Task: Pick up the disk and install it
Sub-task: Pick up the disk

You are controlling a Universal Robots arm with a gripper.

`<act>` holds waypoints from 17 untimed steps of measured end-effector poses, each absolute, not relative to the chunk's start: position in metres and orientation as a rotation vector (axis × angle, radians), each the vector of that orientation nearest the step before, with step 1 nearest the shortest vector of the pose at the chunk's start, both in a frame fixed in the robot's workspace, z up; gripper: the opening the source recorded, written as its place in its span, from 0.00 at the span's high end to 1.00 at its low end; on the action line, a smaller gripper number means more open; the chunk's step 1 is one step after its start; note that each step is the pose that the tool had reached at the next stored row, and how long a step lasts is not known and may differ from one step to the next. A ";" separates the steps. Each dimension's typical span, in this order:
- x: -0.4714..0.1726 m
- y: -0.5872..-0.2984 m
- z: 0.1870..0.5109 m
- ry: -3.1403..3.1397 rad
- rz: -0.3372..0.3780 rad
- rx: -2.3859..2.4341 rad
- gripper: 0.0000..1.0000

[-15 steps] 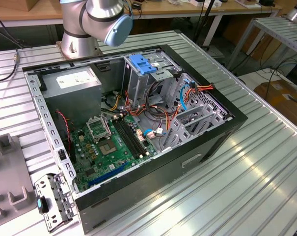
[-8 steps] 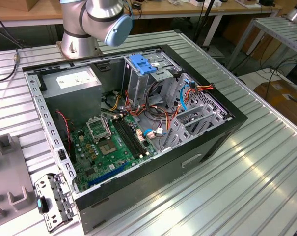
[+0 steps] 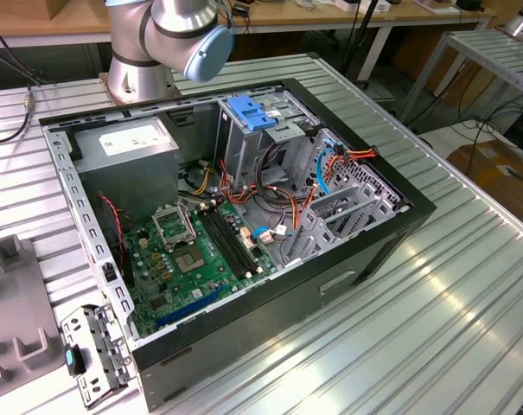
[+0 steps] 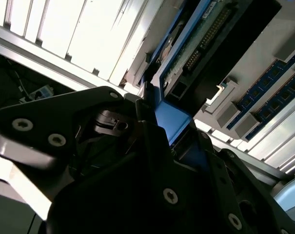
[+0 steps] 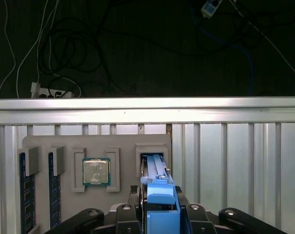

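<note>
In the exterior view, an open computer case (image 3: pixel 244 216) lies on the desk (image 3: pixel 434 328). In the second wrist view, the tool (image 4: pixel 172 127) is clamped narrow on the blue end tab of the disk (image 4: pixel 210 44). In the first wrist view, the disk stands on edge in a grey tray (image 5: pixel 123 142) slot; it looks stiff, weighty and shock-sensitive, and is best held by its plastic carrier.

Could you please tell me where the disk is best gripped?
Probably across the flat faces of its blue end tab, coming straight onto that end: the disk stands on edge in a slot of the holder, with that end on top.
</note>
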State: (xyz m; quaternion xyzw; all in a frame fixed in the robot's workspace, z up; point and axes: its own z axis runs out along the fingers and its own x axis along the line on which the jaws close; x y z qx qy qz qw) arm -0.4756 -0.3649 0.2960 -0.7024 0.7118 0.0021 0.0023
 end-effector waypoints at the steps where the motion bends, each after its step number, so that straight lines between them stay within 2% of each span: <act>1: -0.476 -0.365 0.296 2.233 0.007 -2.203 0.63; 17: -0.476 -0.365 0.296 2.233 0.007 -2.203 0.63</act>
